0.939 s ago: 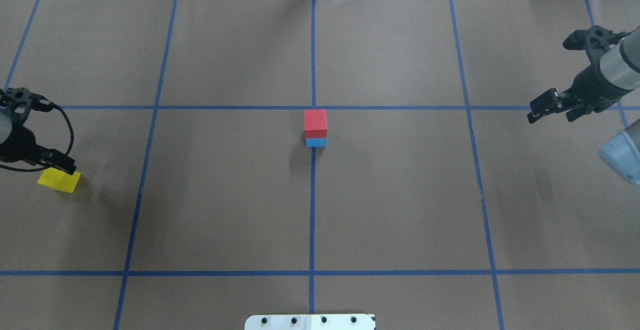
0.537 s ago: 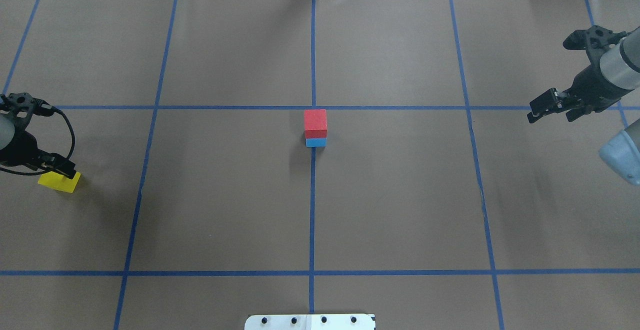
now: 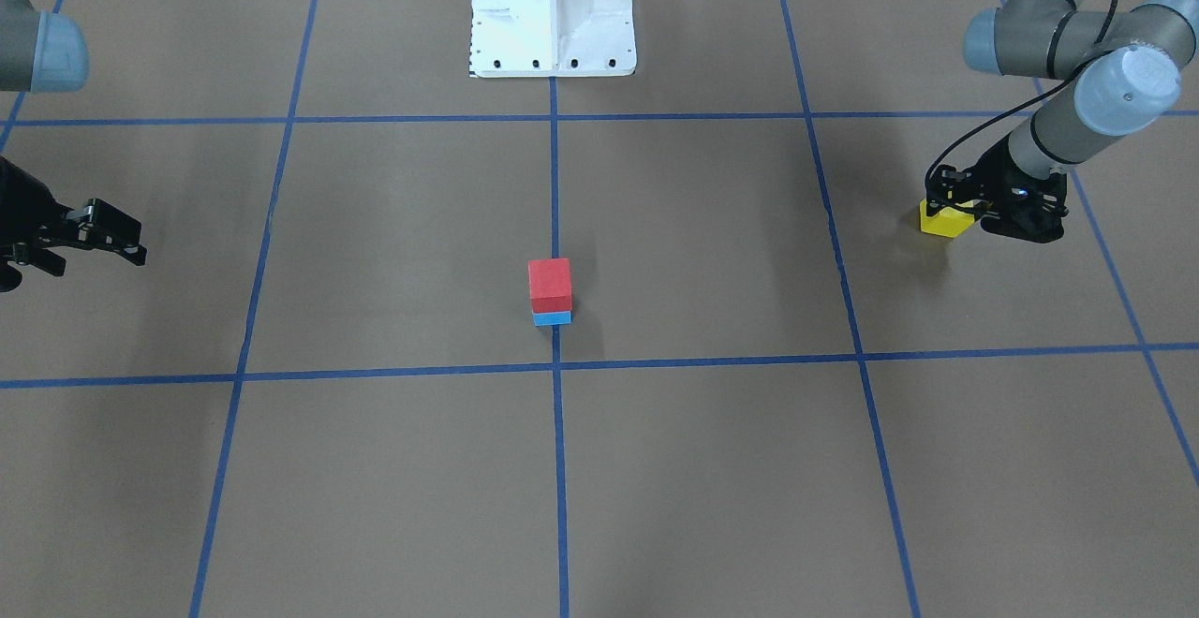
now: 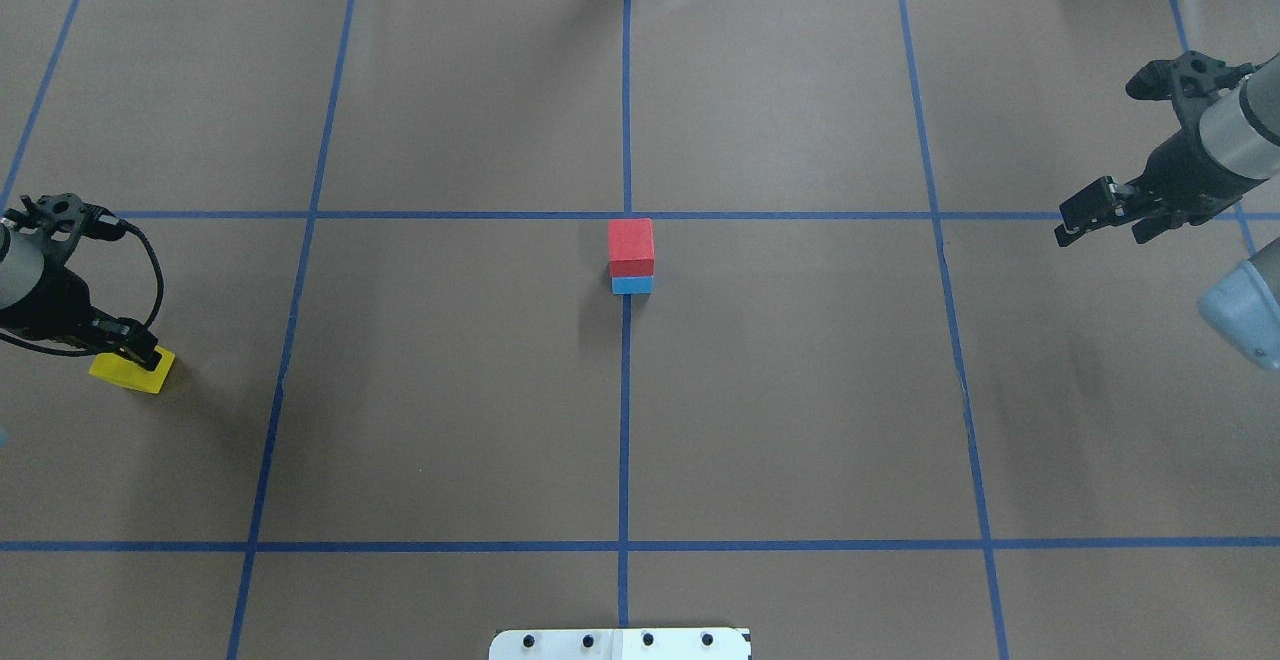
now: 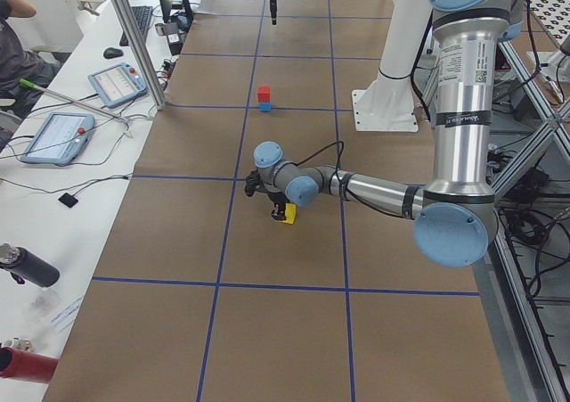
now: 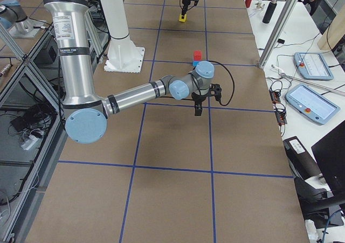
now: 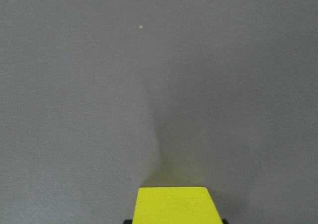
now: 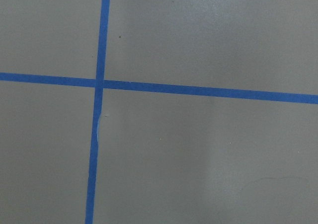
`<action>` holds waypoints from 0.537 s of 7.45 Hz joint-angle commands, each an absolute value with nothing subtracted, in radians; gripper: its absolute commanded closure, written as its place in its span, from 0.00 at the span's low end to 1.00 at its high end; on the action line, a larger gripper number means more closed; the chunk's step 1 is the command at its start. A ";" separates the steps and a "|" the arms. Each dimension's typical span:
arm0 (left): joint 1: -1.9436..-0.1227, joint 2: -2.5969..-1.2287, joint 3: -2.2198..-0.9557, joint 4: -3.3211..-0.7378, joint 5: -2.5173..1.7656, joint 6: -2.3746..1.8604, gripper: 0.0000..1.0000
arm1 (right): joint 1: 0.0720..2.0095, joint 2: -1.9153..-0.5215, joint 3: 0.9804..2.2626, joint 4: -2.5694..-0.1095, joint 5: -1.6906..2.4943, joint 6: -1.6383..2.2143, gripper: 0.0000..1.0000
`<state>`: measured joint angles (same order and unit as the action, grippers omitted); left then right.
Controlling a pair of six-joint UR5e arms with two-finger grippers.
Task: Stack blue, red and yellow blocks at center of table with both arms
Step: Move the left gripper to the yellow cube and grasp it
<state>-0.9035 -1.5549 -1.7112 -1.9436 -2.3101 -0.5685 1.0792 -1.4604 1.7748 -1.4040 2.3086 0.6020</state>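
A red block [image 4: 631,246] sits on a blue block [image 4: 632,285] at the table's centre; the stack also shows in the front-facing view [image 3: 550,285]. My left gripper [image 4: 140,352] is at the far left, shut on the yellow block [image 4: 130,372], low over the table. The left wrist view shows the yellow block [image 7: 172,205] between the jaws at the bottom edge. In the front-facing view the block [image 3: 944,219] sits under the left gripper [image 3: 954,204]. My right gripper [image 4: 1100,230] is open and empty at the far right, above the table.
Brown paper with blue tape grid lines [image 4: 626,420] covers the table. The white robot base [image 3: 553,9] stands at the near edge. Operator benches with tablets [image 5: 55,136] and bottles run along the far side.
My left gripper has come down onto the yellow block and closed on it. The block has shifted slightly to the right. The right arm and the stack have not moved.
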 commanded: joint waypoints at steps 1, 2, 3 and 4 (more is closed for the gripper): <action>-0.913 -1.661 -1.822 -1.750 -2.373 -0.581 1.00 | 1.080 -1.462 1.776 -1.404 2.309 0.603 0.01; -0.913 -1.769 -1.879 -1.608 -2.337 -0.586 1.00 | 1.080 -1.462 1.775 -1.404 2.307 0.597 0.01; -0.902 -1.910 -1.896 -1.494 -2.307 -0.688 1.00 | 1.080 -1.466 1.775 -1.404 2.306 0.594 0.01; -0.814 -2.069 -1.870 -1.411 -2.298 -0.804 1.00 | 1.081 -1.471 1.784 -1.404 2.307 0.597 0.01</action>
<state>-0.8831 -1.8857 -1.8728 -1.5355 -2.3185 -0.6818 1.0804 -1.4661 1.7773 -1.4036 2.3067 0.5962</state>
